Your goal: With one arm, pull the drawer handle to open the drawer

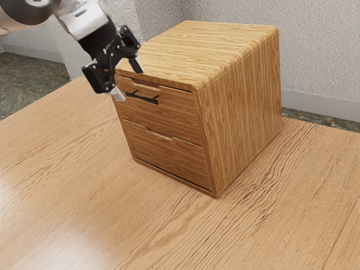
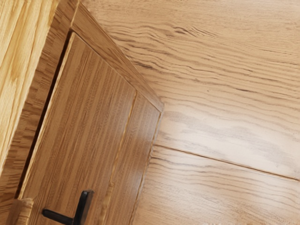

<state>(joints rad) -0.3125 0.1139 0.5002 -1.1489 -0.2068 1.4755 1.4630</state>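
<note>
A simulated Franka arm (image 1: 84,19) reaches in from the ten o'clock corner of the exterior view toward a two-drawer wooden cabinet (image 1: 242,95) standing on a wood-grain table (image 1: 112,225). Its black gripper (image 1: 127,80) hangs just off the upper drawer (image 1: 174,115), its fingers spread wide and holding nothing. The drawer handle (image 1: 142,97), a slim black bar mounted near the top of that drawer front, lies just beside the gripper at about four o'clock from it. The lower fingertip is close to the bar's near end, though whether it touches cannot be told. The hand is tilted down and in toward the cabinet face, apparently so that the spread fingers can straddle the bar from above and below. In the wrist view the handle (image 2: 70,214) appears just ahead of the hand, with the drawer panel stretching away toward the table beyond. The upper drawer looks flush with the cabinet front, as does the lower drawer (image 1: 169,152), so the opening appears not yet begun. Judged from this, the arm is in its final approach. The next step would be to slide over the bar, close on it and draw straight out from the cabinet face; a grip taken too near the bar's end might slip off.
</note>
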